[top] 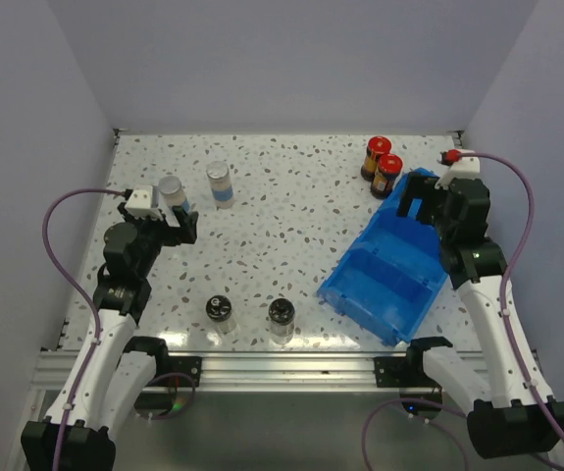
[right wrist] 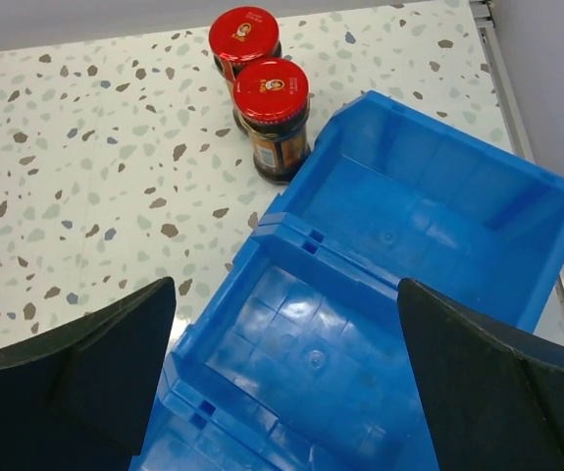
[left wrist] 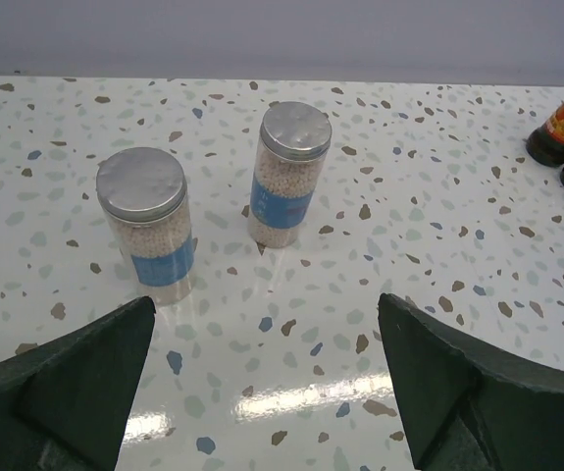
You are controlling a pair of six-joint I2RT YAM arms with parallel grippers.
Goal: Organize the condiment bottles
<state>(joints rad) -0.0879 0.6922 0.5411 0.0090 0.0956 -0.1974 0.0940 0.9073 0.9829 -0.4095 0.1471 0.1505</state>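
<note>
The left gripper (left wrist: pixel 267 299) hangs with its fingers spread wide and nothing between them, aimed at the two silver-capped jars (left wrist: pixel 144 226) at the far left of the table (top: pixel 291 216). These are clear, upright cylinders packed with pale grains and banded with a blue label; the left one stands nearer, the other just beyond and to its right, a gap between them. They look rigid and fairly light, with smooth walls that may slip, so I judge the best hold is across the body on the label band, below the cap.

The right gripper (right wrist: pixel 286 285) is likewise spread and empty, over the blue bin (right wrist: pixel 478 142) at the right. Just beyond the bin's far-left corner stand the two dark red-capped jars (right wrist: pixel 274 118), touching each other; they are probably heavier, and finger room there is tight.

Two shaker-lid jars (top: pixel 221 316), clear with black tops, stand apart at the near edge.
</note>
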